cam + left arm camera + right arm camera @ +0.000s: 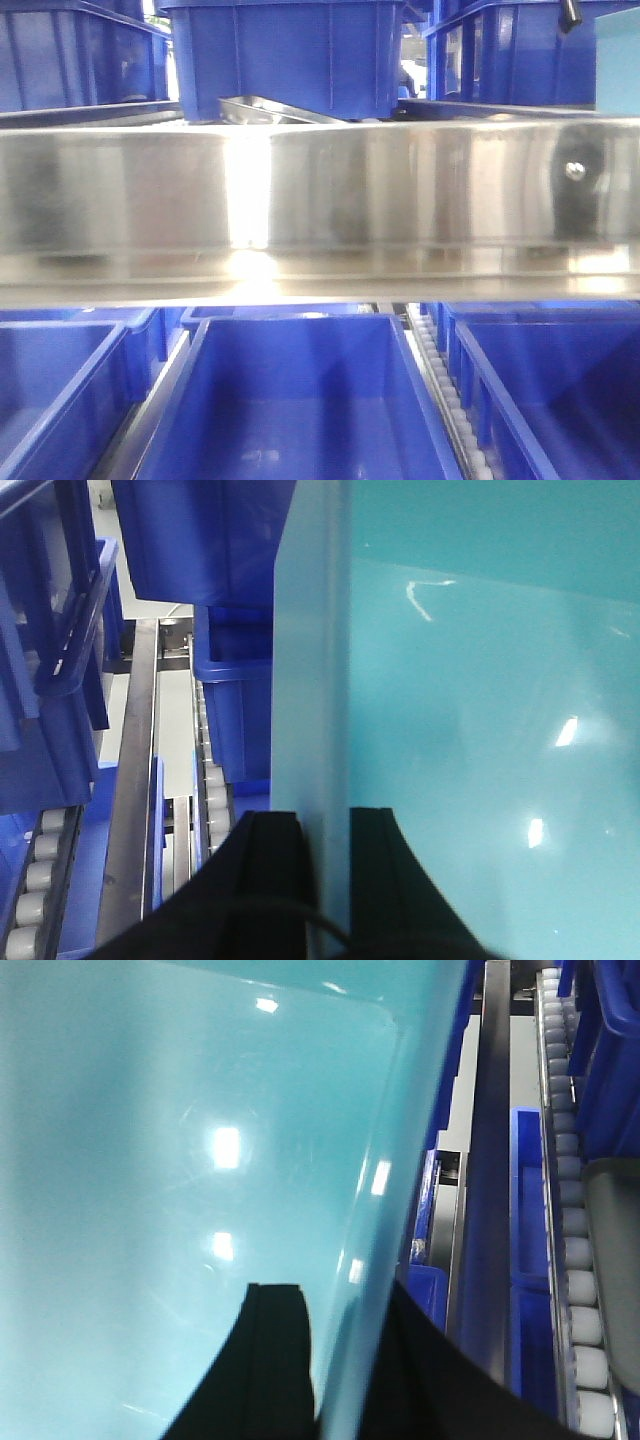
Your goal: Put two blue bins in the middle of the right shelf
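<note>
A light blue bin fills both wrist views; a corner of it shows at the top right of the front view (618, 60). My left gripper (327, 825) is shut on the bin's left wall (312, 680), one black finger (270, 880) outside and one inside. My right gripper (345, 1310) is shut on the bin's right wall (400, 1160), one finger (275, 1360) inside and the other outside. The bin's smooth inside (180, 1160) looks empty. Its base is hidden.
A wide steel shelf beam (320, 200) crosses the front view. Dark blue bins stand above it (290, 60) and below it (300, 400). White roller tracks (215, 790) (575, 1260) and steel rails (135, 780) run alongside more dark blue bins (240, 710).
</note>
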Tool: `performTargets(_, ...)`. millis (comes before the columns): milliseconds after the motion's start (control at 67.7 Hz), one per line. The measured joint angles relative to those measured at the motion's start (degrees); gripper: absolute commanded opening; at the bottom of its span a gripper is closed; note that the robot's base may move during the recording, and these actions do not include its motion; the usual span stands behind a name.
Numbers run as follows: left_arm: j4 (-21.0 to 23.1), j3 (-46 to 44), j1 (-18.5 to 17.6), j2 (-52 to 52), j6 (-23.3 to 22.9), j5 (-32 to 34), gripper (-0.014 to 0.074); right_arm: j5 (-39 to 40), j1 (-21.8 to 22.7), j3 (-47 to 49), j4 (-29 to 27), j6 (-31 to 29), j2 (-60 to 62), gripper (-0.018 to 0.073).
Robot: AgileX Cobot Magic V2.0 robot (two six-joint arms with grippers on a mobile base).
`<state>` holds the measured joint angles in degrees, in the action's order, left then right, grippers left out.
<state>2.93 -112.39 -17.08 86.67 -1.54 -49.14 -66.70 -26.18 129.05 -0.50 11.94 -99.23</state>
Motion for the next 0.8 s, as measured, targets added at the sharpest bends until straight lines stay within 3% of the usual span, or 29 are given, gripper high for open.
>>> performTargets(369,-1.56,0.0,0.0,0.0,0.08,1.51,-0.0111,5.66,0.0,0.0,-0.32,0.0,-1.67,-0.0152)
performTargets(797,-1.7,0.0,0.1,0.0,0.08,1.59,-0.0111,6.33,0.0,0.0,-0.42,-0.1,-1.79,-0.0152)
